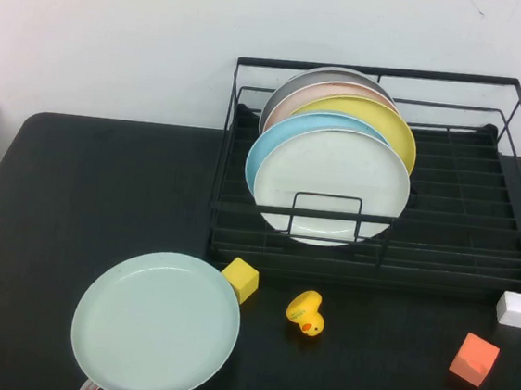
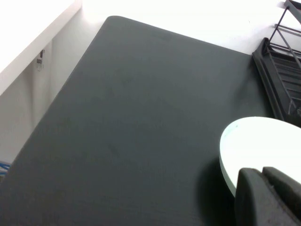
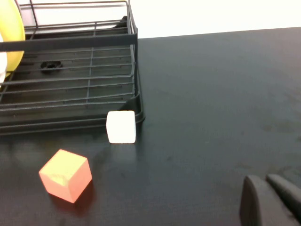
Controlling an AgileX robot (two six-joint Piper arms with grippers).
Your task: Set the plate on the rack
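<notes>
The pale mint-green plate (image 1: 156,324) is at the front left of the black table, and its rim also shows in the left wrist view (image 2: 263,146). My left gripper (image 2: 261,172) is at the plate's near edge, fingers closed on the rim; in the high view the plate hides it. The black wire rack (image 1: 463,216) stands at the back right and holds several upright plates in its left half. Its right half is bare. My right gripper (image 3: 263,180) is shut and empty, low over the table to the right of the rack (image 3: 70,89).
A yellow cube (image 1: 240,279) touches the plate's far right edge. A yellow rubber duck (image 1: 306,313) sits in front of the rack. A white cube (image 1: 516,309) and an orange cube (image 1: 473,359) lie at the front right, both also in the right wrist view.
</notes>
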